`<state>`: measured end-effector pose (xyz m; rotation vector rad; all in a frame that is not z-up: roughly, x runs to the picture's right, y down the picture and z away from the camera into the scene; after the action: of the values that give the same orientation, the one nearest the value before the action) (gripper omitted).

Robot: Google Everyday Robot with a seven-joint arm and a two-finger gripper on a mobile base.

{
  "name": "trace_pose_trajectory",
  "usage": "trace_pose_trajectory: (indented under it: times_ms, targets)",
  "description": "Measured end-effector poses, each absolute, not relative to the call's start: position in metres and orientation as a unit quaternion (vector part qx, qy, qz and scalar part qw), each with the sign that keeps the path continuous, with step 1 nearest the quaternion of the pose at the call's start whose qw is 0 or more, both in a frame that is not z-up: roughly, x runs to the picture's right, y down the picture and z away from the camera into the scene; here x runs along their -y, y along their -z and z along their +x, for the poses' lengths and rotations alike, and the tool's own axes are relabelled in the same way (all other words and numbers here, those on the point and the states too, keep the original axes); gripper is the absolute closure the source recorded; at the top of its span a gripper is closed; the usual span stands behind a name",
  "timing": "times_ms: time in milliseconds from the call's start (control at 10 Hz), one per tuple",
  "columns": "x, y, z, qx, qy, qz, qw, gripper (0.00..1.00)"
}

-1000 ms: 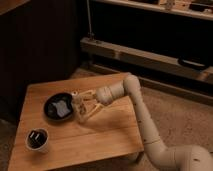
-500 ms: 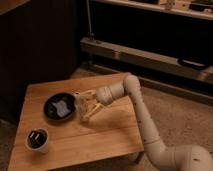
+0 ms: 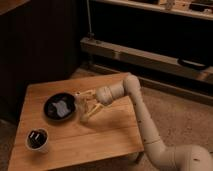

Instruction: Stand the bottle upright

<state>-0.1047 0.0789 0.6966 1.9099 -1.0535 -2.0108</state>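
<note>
The gripper (image 3: 83, 106) is hovering well over the table (image 3: 107, 135), just right of the pan (image 3: 59, 106), fingers spread wide. The bottle (image 3: 77, 96) is sitting at the upper finger's tip, beside the pan's rim; contact is unclear.

Bottle (image 3: 78, 98): small, clear plastic, pale against the wood. It sits just beside the right rim of the black pan (image 3: 59, 106) on the wooden table (image 3: 100, 135), between the fingers of my gripper (image 3: 82, 106). Cap, label and tilt not resolvable.
</note>
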Motion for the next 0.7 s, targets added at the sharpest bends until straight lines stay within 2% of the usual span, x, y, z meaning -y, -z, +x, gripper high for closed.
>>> trace_pose_trajectory:
  times_ms: [400,700]
  targets:
    - [-0.082,-0.647,-0.116,0.424,0.712,0.558,0.042,0.28]
    - [-0.083,-0.64,-0.116,0.43,0.72,0.544,0.04,0.28]
